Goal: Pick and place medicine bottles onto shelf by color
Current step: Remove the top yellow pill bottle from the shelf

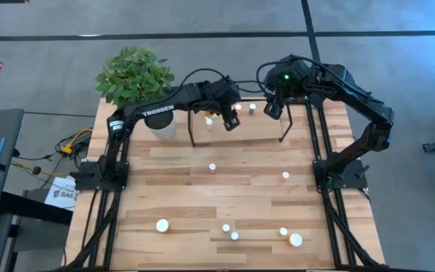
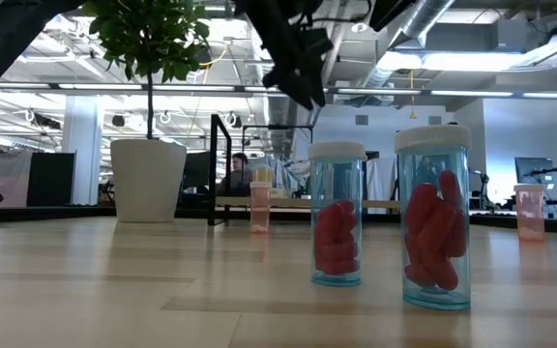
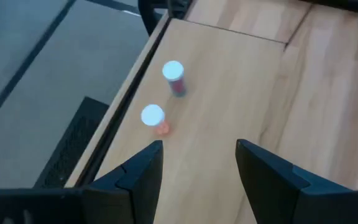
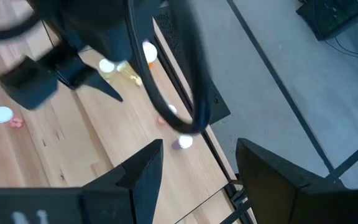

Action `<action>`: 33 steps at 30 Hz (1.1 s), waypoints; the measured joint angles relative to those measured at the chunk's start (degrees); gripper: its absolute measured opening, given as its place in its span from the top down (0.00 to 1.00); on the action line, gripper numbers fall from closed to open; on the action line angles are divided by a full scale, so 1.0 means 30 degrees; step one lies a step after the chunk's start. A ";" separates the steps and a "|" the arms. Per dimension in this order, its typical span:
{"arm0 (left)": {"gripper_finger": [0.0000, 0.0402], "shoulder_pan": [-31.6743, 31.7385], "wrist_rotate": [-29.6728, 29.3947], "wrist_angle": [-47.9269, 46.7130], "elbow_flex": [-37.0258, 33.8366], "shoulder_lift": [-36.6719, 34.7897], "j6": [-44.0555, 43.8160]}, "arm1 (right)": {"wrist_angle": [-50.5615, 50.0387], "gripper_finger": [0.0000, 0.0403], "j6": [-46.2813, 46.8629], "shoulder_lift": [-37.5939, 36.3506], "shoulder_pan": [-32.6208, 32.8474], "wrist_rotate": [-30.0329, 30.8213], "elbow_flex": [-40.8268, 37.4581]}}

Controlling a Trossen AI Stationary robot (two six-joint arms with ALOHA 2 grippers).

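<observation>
**Operator:** High view puts my left gripper (image 1: 231, 121) and right gripper (image 1: 273, 110) at upper centre, over the shelf (image 1: 263, 130). Both sets of fingers are spread and empty.

**Trainee:** Where are the medicine bottles (image 1: 212, 168)?

**Operator:** A few on the shelf, the rest loose mid-frame and along the bottom. I'd descend vertically onto one cap, centre it, then close.

**Trainee:** Any writing?

**Operator:** "TROSSEN" on the left arm (image 1: 157, 111).

Medicine bottles (image 2: 337, 213) — clear blue-tinted, white caps, red pills — on pale wooden tabletop (image 2: 114, 290).
</observation>
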 joint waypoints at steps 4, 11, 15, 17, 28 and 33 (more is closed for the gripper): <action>0.53 -0.0132 0.0331 -0.1819 0.0591 -0.0016 -0.0676 | 0.0000 0.44 0.0000 0.0000 0.0000 0.0001 0.0000; 0.53 -0.0215 -0.0349 -0.7800 0.0892 -0.0358 -0.0611 | 0.0000 0.44 0.0000 0.0000 0.0000 0.0000 0.0000; 0.53 -0.0202 -0.1729 -1.0794 0.0863 -0.0897 -0.0667 | 0.0007 0.44 0.0000 0.0000 0.0000 -0.0001 0.0000; 0.53 -0.0239 -0.1815 -1.1526 0.0863 -0.1344 -0.0672 | 0.0007 0.44 0.0000 -0.0007 0.0000 -0.0007 0.0000; 0.53 -0.0411 -0.2029 -0.7588 -0.3573 -0.4748 -0.0582 | 0.0643 0.44 0.0000 0.0000 -0.0005 -0.0012 0.0000; 0.53 -0.0456 -0.1482 -0.2222 -0.7001 -0.5261 -0.0579 | 0.2732 0.44 0.0000 0.0000 0.0000 -0.0036 0.0000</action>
